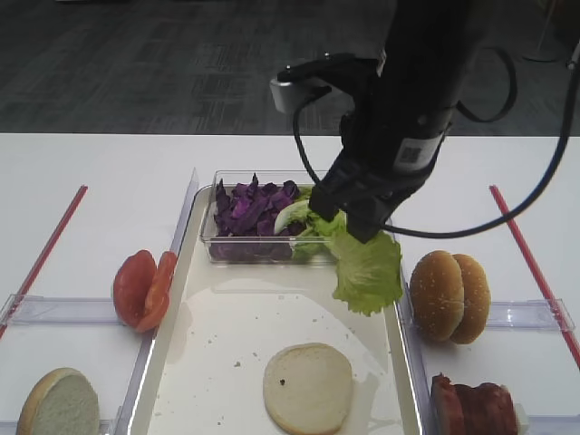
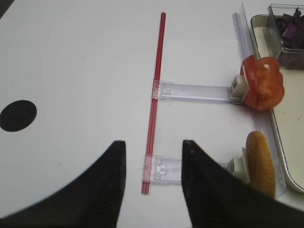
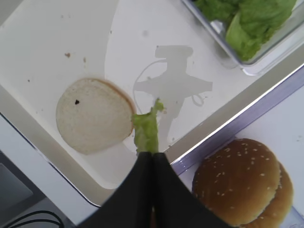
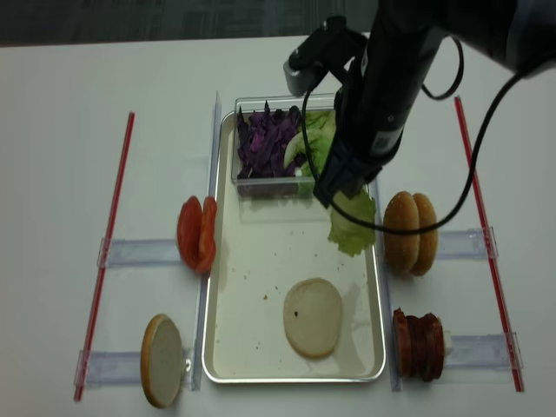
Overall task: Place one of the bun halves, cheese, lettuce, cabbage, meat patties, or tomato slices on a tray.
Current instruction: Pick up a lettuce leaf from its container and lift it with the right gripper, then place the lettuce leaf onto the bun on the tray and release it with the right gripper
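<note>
**Lettuce in the air, tray underneath**

Mid-carry. Right gripper (image 3: 152, 154) pinched shut on a lettuce leaf (image 1: 369, 269), hanging clear above the tray (image 1: 217, 362), toward its right rim and just in front of the clear tub (image 1: 210, 237). Next, by the look of it: across to the cut-face bun half (image 1: 307, 388) lying flat on the tray, down until the leaf rests on it, then jaws apart. Floppy leaf, so likely to drape or cling to a finger on release.

Left gripper (image 2: 153, 156) parked over bare table beside a red strip (image 2: 156, 102), jaws apart, holding nothing.

Count:
- Bun halves: one on the tray, two seeded ones (image 1: 449, 295) on edge at right, one (image 1: 60, 404) at lower left.
- Tomato slices (image 1: 143, 287): two.
- Meat patties (image 1: 475, 407): a row, number unclear.
- Cabbage (image 1: 252, 207): one heap in the tub, with more lettuce beside it.
- Cheese: none seen.
</note>
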Tool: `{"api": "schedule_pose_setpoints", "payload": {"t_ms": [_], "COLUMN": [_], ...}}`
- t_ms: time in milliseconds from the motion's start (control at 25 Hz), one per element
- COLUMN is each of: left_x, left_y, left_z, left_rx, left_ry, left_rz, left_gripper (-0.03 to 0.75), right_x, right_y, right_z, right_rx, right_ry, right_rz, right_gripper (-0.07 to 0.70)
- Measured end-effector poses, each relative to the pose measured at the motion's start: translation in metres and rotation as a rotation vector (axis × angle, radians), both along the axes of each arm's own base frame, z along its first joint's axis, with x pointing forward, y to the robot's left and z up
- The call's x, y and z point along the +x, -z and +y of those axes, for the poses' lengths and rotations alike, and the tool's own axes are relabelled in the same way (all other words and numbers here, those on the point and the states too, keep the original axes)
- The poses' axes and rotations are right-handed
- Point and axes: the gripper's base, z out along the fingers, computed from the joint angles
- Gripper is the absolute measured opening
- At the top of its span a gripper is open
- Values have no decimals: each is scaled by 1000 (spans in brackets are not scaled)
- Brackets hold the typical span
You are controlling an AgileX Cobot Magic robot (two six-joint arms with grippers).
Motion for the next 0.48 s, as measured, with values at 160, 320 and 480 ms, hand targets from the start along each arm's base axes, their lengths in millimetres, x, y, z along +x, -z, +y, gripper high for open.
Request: {"api": "schedule_pose_setpoints", "payload": {"t_ms": [160, 320, 480], "left_x": [0, 0, 0], "left_y": [0, 0, 0], "left_z": [0, 0, 0], "left_rx": [0, 0, 0], "left_ry": [0, 0, 0], "left_rz": [0, 0, 0], "left_gripper": [271, 271, 271], "right_x": [-14, -22, -24], "right_y": [15, 30, 35], "right_z": [0, 1, 4], "right_rx": [-9, -17, -10], "right_ry": [-19, -30, -38], "right_rz": [4, 14, -5], "right_gripper": [27, 27, 27]}}
